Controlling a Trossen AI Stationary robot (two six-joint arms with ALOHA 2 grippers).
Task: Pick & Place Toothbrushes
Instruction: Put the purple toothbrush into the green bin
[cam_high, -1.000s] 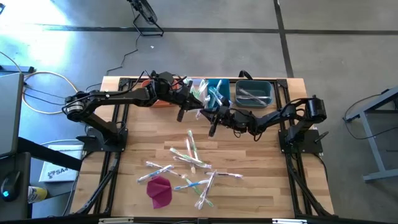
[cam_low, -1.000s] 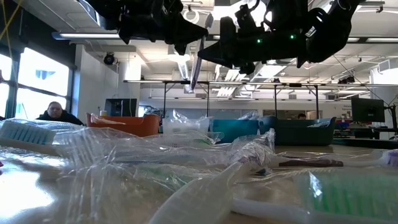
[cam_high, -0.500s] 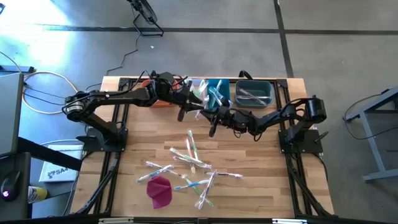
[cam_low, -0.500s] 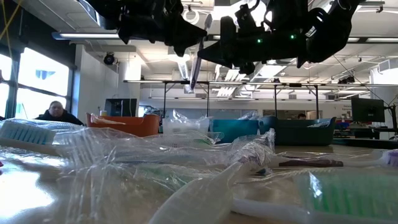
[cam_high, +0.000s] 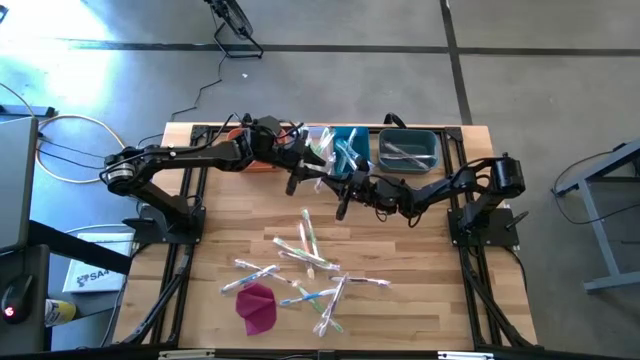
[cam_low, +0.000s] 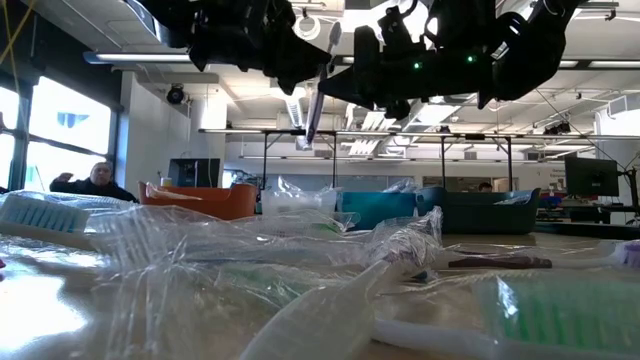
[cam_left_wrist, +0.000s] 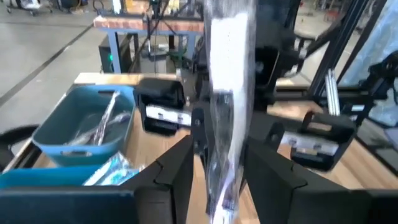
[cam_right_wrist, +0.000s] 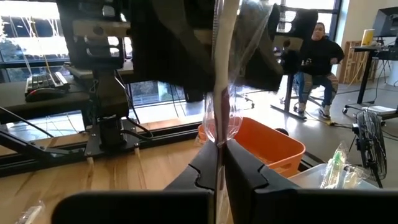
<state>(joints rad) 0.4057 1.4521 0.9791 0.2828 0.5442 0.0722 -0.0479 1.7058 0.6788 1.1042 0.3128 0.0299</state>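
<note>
Wooden table (cam_high: 400, 250), scattered wrapped toothbrushes (cam_high: 308, 240)

The right gripper (cam_right_wrist: 219, 171) is closed on a wrapped toothbrush (cam_right_wrist: 221, 93) that stands upright between its dark fingers (cam_right_wrist: 202, 171), the clear wrapper running up to the other arm's dark gripper (cam_right_wrist: 205, 53) above. Just behind it an orange bin (cam_right_wrist: 267, 146) sits on the wooden desk (cam_right_wrist: 56, 180), with more wrapped toothbrushes (cam_right_wrist: 336, 165) in a clear bin beside it. Beyond the desk a person in dark clothes (cam_right_wrist: 317, 56) sits on a chair.
</note>
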